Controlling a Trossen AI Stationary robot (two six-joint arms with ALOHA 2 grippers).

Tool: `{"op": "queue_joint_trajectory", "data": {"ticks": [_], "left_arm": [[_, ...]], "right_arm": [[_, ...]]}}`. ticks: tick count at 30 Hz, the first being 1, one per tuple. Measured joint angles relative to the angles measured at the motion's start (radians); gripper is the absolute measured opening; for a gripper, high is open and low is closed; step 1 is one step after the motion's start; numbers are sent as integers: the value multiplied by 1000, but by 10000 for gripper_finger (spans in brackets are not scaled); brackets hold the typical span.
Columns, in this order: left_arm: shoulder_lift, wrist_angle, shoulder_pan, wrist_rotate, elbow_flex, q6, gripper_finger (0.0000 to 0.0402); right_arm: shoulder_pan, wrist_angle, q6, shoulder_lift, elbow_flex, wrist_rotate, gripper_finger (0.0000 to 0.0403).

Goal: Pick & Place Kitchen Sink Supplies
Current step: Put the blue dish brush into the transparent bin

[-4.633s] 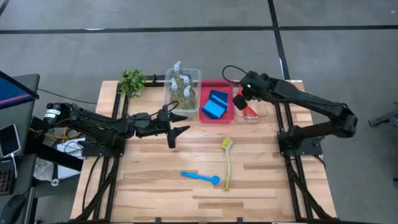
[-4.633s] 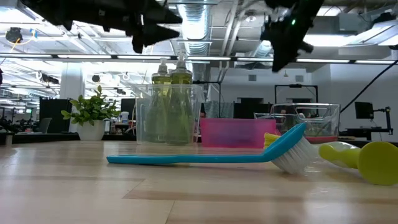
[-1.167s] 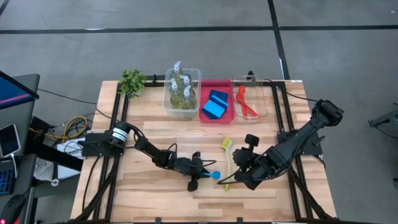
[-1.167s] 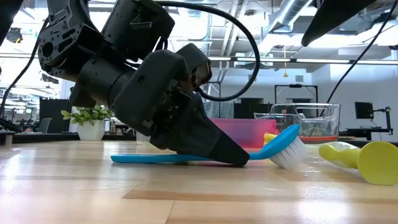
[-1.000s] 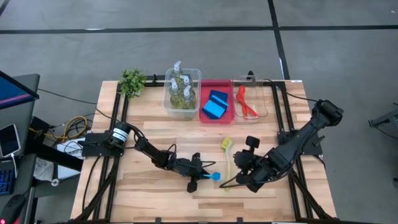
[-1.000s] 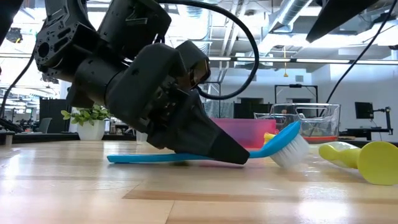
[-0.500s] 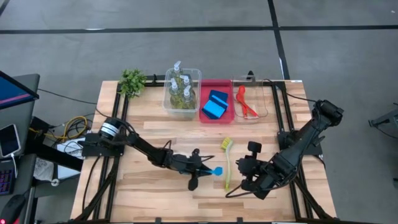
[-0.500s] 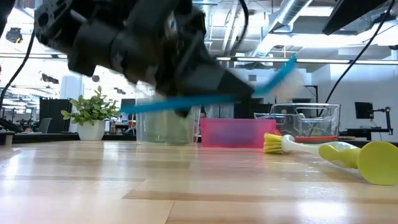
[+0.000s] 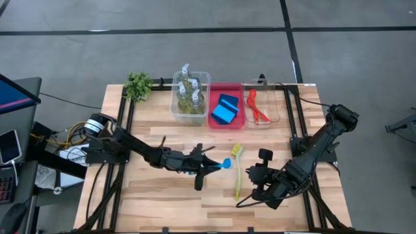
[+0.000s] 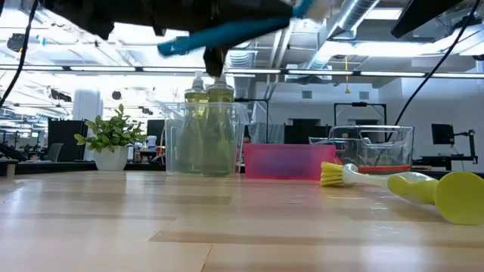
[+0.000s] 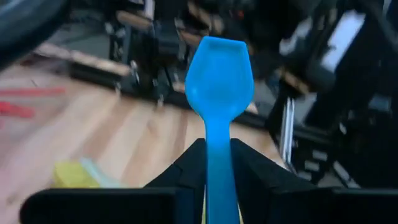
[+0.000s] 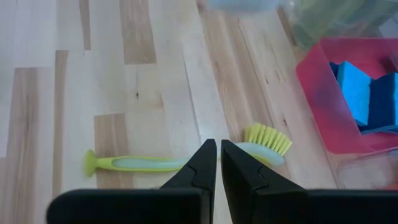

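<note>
A blue long-handled brush [image 9: 224, 164] hangs above the middle of the table, with my left gripper [image 9: 207, 169] shut on it. In the low view the brush [image 10: 227, 32] is high up and tilted. A yellow-green brush [image 9: 237, 170] lies flat on the wood just right of it, bristles toward the far edge. My right gripper [image 9: 252, 173] is shut and empty, close to the middle of that brush's handle; in the right wrist view it [image 12: 218, 163] points at the brush [image 12: 186, 162]. Pump bottles [image 9: 188, 94] stand in a clear tub. My left gripper pinches the blue brush's handle [image 11: 217, 163] between its two fingers, on the half nearer the head. The fingers come from the table's left and lie along the handle. The head [image 11: 219, 71] sticks out past the fingertips. The brush is lifted clear, head end higher.
Along the far edge stand a small plant [image 9: 138, 84], the bottle tub [image 9: 207, 78], a red tray [image 9: 214, 120] with blue sponges [image 9: 225, 108] and a clear tub [image 9: 276, 110] holding a red brush [image 9: 257, 107]. Bare wood lies at the near left.
My left gripper, shut on the blue brush, has risen from the table and gone toward the far edge. The brush, which lay on the wood, is now lifted clear and tilted, head end up.
</note>
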State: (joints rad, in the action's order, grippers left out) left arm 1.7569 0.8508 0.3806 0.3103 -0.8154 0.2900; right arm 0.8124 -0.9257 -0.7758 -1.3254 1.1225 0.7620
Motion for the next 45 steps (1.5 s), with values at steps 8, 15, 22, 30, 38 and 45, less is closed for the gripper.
{"op": "queue_joint_trajectory", "data": {"ticks": [8,15,22,30,38,45], "left_arm": [[-99,-4,-12,70,0,-2,53],[-150,-6,-17,255,0,-124,71],[-182,-5,-17,382,-1,-260,54],[-232,-5,-17,445,-1,-361,72],[-281,-5,-18,447,-2,-424,52],[-295,-5,-39,446,-2,-424,75]], "right_arm": [[0,54,-1,0,0,29,17],[-35,199,-5,17,0,113,17],[-105,359,-10,76,0,165,17],[-184,627,151,138,0,182,17],[-274,761,236,128,0,161,74],[-317,838,218,127,0,147,171]]}}
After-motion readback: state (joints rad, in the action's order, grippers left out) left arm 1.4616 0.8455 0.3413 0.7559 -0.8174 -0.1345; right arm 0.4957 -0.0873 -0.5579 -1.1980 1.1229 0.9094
